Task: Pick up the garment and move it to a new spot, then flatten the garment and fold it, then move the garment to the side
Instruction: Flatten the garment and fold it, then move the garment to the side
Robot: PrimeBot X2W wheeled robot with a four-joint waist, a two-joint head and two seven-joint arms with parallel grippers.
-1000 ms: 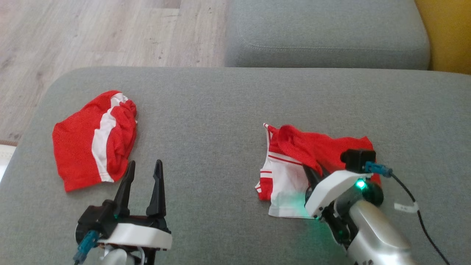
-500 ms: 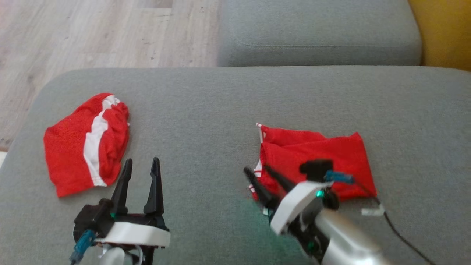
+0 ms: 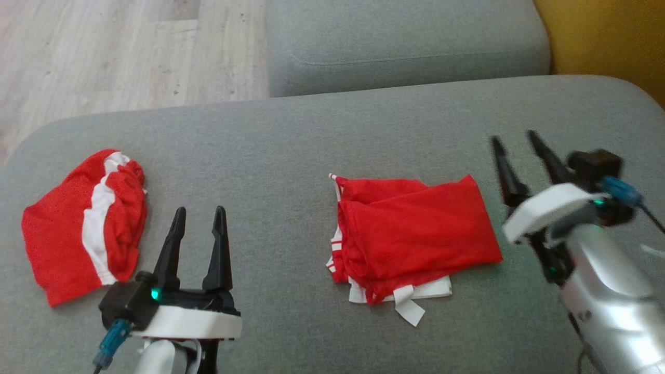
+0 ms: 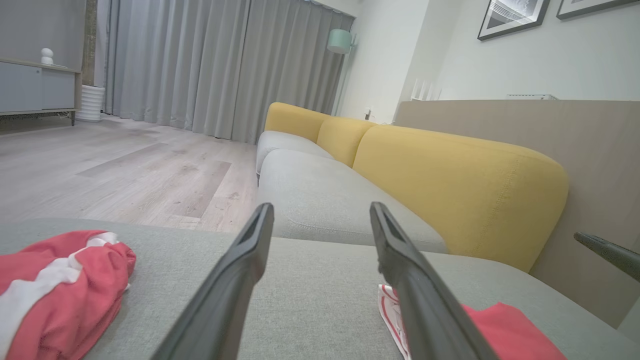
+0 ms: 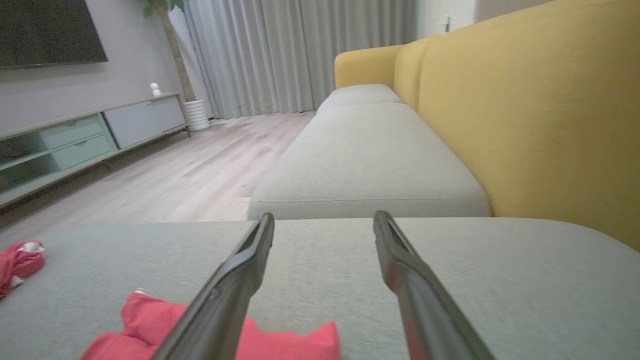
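Observation:
A red and white garment (image 3: 410, 241) lies folded on the grey cushion (image 3: 291, 156), red side up, white edges and a white strip poking out at its lower side. It shows at the bottom of the right wrist view (image 5: 280, 342) and of the left wrist view (image 4: 505, 330). My right gripper (image 3: 516, 137) stands open to the right of the garment, clear of it, nothing between its fingers. My left gripper (image 3: 199, 210) is open at the lower left, between the two garments, and holds nothing.
A second red garment with a white stripe (image 3: 83, 223) lies crumpled at the cushion's left end. A further grey seat cushion (image 3: 405, 41) lies beyond, with the yellow backrest (image 3: 602, 41) on the right and wood floor (image 3: 104, 52) on the left.
My right gripper let go of the garment, which now lies folded red side up, and swung away to its right, open. The head camera shifted. The left gripper moved a little.

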